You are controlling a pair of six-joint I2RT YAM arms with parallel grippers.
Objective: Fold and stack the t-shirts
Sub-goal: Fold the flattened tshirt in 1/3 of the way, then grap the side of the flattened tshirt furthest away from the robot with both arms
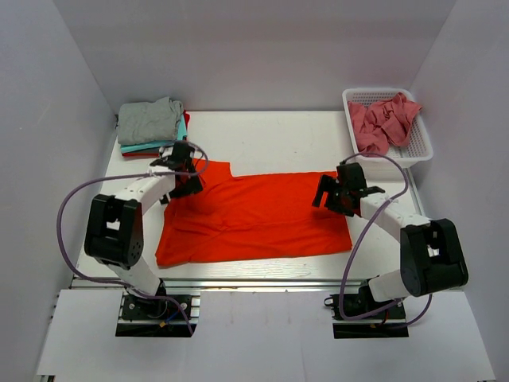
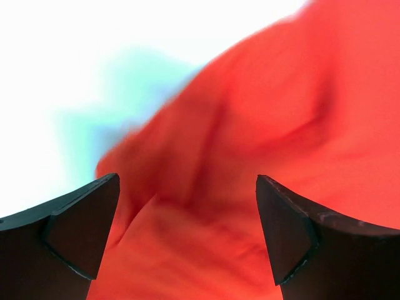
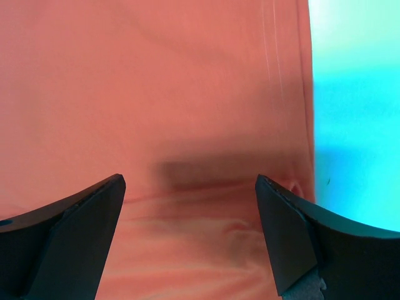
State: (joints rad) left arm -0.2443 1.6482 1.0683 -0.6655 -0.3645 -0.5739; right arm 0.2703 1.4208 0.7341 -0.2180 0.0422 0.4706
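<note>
White tabletop (image 1: 270, 131), enclosed by pale grey walls, is seen from above with both arms reaching over it. A bright orange-red cotton t-shirt (image 1: 254, 219) is laid out nearly flat across the middle of the table, between the two arms, with its long side running left to right. It cannot be told for certain whether a first fold has been made in it.

At the far left corner a stack of folded shirts is seen: a grey t-shirt (image 1: 149, 121) on top, a teal t-shirt (image 1: 155, 146) under it, and the edge of a red t-shirt (image 1: 186, 119) showing below. At the far right a white plastic mesh basket (image 1: 421, 147) is placed, and a crumpled dusty pink t-shirt (image 1: 384, 123) is held in it, unfolded.

The left gripper (image 2: 187, 178) is positioned over the shirt's far left corner, its fingers spread apart with rumpled cloth below and nothing pinched. The right gripper (image 3: 190, 181) is held over the shirt's right edge, likewise spread, with smooth cloth below it and bare table just beside.

The task is judged to be partway done: three shirts are stacked, the orange-red one is to be grasped, folded and added, and the pink one is left in the basket.
</note>
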